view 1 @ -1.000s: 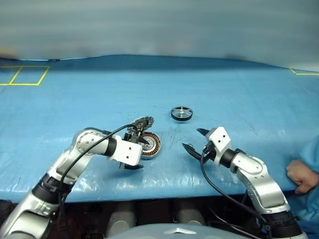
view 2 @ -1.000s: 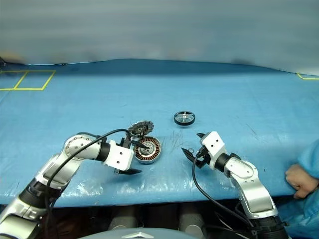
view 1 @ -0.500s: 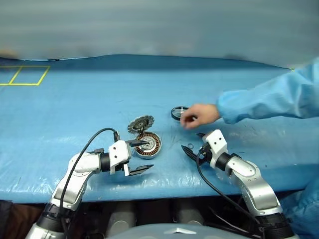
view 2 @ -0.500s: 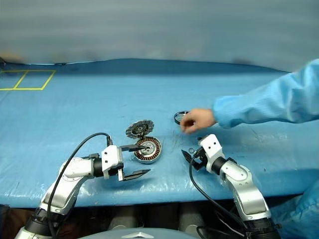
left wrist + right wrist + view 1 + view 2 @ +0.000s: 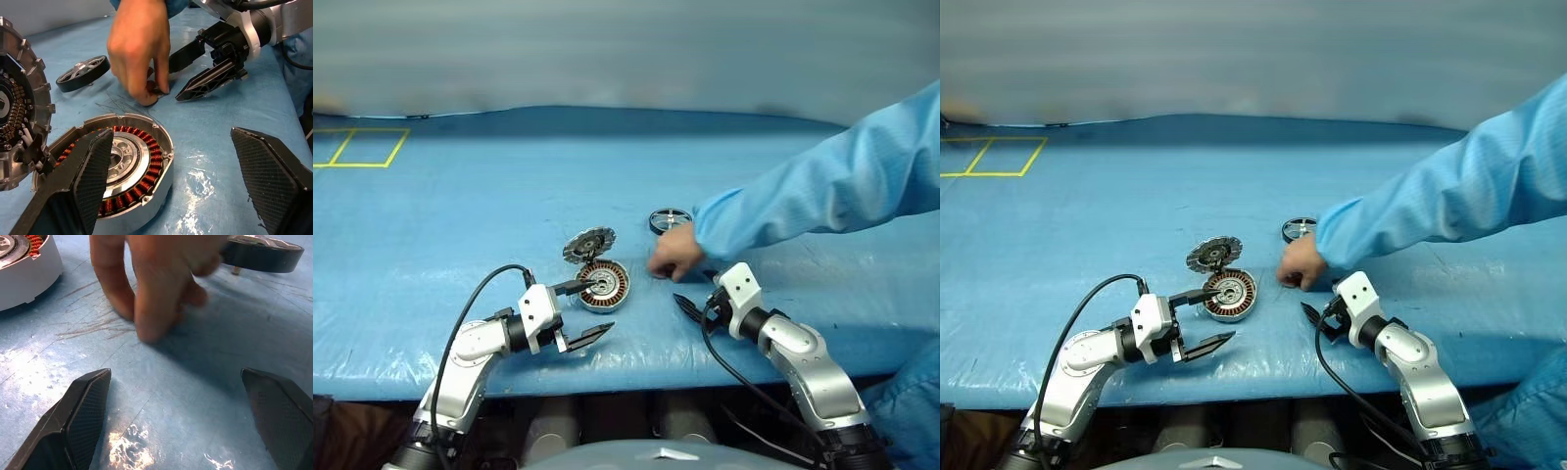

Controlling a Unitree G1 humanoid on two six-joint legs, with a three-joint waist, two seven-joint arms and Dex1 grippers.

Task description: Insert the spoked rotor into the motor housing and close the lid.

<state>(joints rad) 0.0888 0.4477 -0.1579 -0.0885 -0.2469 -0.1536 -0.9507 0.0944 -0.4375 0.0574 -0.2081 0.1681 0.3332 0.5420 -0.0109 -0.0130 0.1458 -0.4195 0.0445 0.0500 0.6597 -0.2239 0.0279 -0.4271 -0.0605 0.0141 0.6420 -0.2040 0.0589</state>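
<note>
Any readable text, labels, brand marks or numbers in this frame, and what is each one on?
None readable: no words, numbers or brand marks show on the round silver motor housing with copper windings, its toothed grey hinged lid, the black spoked rotor ring or the blue table cover.
Only sign: yellow taped squares, unlettered.

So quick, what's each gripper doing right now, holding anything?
Left gripper: open, holding nothing, beside the housing.
Right gripper: open, holding nothing, near a person's hand.
</note>
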